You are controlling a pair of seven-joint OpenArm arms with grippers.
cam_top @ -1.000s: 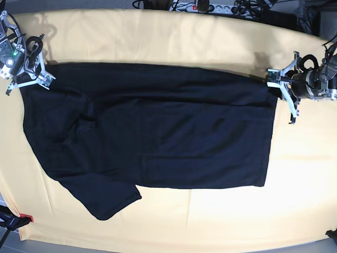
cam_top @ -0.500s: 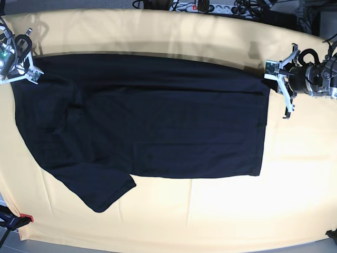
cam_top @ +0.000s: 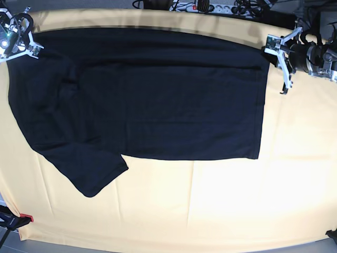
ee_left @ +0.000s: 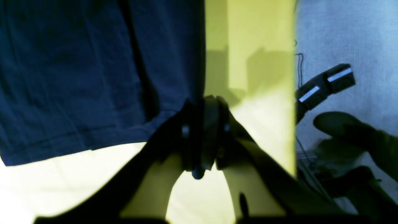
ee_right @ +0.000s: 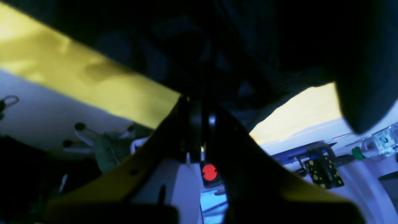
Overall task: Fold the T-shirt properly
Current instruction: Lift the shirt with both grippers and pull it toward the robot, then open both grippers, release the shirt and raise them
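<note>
The black T-shirt point(cam_top: 142, 95) is held up by its far edge over the yellow table point(cam_top: 210, 205), folded lengthwise, with one sleeve point(cam_top: 95, 176) sticking out at the front left. My left gripper point(cam_top: 269, 49) is shut on the shirt's far right hem corner. In the left wrist view its jaws point(ee_left: 205, 107) pinch the fabric edge point(ee_left: 77, 77). My right gripper point(cam_top: 31, 46) is shut on the shirt's far left corner. In the right wrist view its jaws point(ee_right: 202, 104) are closed on dark fabric point(ee_right: 279, 37), and the pinch point is in shadow.
A power strip and cables point(cam_top: 205, 6) lie behind the table's far edge. In the left wrist view the table's far edge point(ee_left: 294, 93) runs just right of my left gripper, with grey floor beyond. A red-tipped clamp point(cam_top: 25, 217) sits at the front left corner.
Both grippers have moved toward the table's far edge, dragging the shirt's far edge with them. The whole shirt has slid away from the front edge and its far edge is held higher.
</note>
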